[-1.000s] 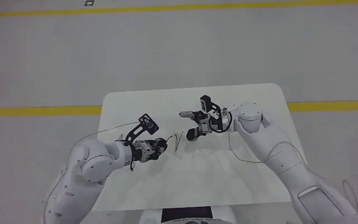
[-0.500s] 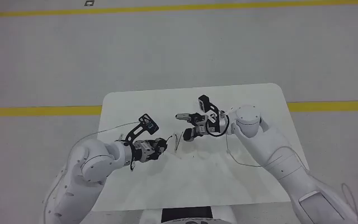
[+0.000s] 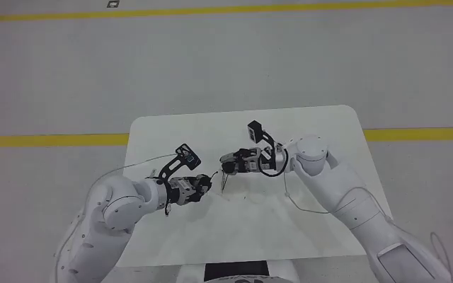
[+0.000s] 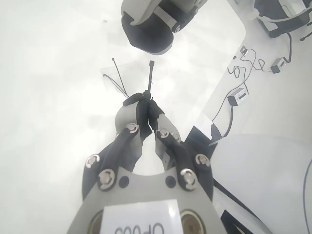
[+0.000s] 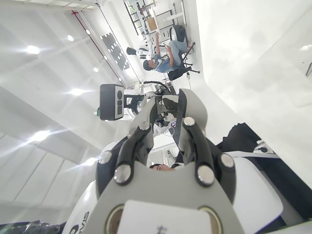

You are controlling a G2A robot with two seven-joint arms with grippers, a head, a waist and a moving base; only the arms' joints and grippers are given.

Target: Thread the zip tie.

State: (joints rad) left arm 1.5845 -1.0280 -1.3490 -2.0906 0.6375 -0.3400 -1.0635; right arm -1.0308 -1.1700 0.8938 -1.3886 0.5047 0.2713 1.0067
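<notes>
My left gripper (image 4: pixel 146 98) is shut on a black zip tie (image 4: pixel 150 76), which sticks straight out from the fingertips with its square head at the far end. In the top view that gripper (image 3: pixel 207 182) sits left of the table's middle. My right gripper (image 3: pixel 226 164) hangs just beyond it, a short way from the tie's head. It stands open with nothing between its fingers (image 5: pixel 192 105). Its dark padded fingertip (image 4: pixel 148 35) looms close above the tie's head in the left wrist view. Two loose zip ties (image 4: pixel 119 79) lie on the table by the left fingertips.
The white table (image 3: pixel 318 226) has rounded corners. A thin cable (image 3: pixel 297 199) trails from the right arm over the table, and another (image 3: pixel 134 166) runs off the left edge. The loose ties (image 3: pixel 224 178) lie on a clear sheet (image 4: pixel 107 73).
My right gripper has moved left toward the left gripper and turned its wrist, so its fingers now point at the held tie. The left arm has stayed still.
</notes>
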